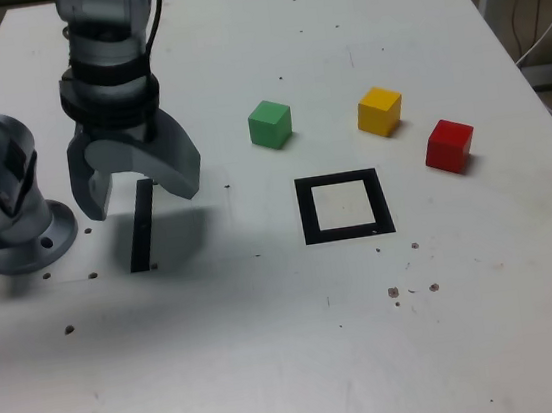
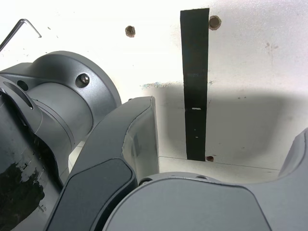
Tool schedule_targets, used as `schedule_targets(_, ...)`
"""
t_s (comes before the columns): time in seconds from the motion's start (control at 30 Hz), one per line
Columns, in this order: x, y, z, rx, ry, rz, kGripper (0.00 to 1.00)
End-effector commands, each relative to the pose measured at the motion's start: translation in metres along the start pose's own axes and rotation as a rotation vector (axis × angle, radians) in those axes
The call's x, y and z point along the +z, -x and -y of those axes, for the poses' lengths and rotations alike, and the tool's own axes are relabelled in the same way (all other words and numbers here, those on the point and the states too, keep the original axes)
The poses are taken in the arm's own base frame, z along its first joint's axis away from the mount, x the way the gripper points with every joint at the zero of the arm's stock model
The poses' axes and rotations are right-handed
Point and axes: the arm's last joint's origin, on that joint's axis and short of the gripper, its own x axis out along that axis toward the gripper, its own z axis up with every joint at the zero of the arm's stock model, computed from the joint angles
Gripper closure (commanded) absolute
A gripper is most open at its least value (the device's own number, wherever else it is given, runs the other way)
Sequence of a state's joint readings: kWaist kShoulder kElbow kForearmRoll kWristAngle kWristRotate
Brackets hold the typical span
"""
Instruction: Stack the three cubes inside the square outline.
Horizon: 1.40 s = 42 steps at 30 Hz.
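Gripper: the gripper (image 1: 142, 196) hangs above the table with its two jaws spread wide and nothing between them; it points down at the surface, a plausible ready pose before any cube is fetched.
Under the jaws: a narrow black strip (image 1: 140, 226) lies on the table directly below the open jaws; the wrist view shows the same strip (image 2: 196, 84) running between the two fingers (image 2: 127, 144), with the gripper's shadow falling across it.
Arm base: the arm's round base (image 1: 19, 228) sits just beside the gripper toward the exterior view's left, so the arm is folded close to itself.
Green cube: the green cube (image 1: 270, 125) is the nearest block, off toward the exterior view's right of the gripper and a little farther back, clear of it.
Yellow cube: the yellow cube (image 1: 380, 111) stands farther along the same row, apart from the green one.
Red cube: the red cube (image 1: 449, 145) is the farthest, well apart from the gripper, set slightly nearer the camera than the other two.
Square outline: the square outline (image 1: 305, 211) lies in front of the row of cubes, between gripper and red cube; its white centre is bare, so no block is stacked yet.
Why they lie so: the three blocks sit loose and separate on the table (image 1: 276, 368), none touching the frame, which I judge leaves each free for a grasp from above.
Wrist view limits: no cube or frame shows there.
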<state>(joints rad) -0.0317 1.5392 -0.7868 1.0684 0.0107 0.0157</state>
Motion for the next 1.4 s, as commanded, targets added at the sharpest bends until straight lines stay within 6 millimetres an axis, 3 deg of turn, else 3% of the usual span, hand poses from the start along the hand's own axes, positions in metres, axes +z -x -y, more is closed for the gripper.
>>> schedule_targets(0.0, 0.000, 0.000, 0.000, 0.000, 0.003, -0.001, 0.01)
schedule_targets(0.8, 0.002, 0.003, 0.000, 0.000, 0.003, -0.004, 0.01)
schedule_targets(1.1, 0.013, 0.011, -0.001, 0.004, 0.003, 0.005, 0.01)
schedule_targets(1.37, 0.032, 0.031, -0.003, 0.027, 0.003, 0.000, 0.01)
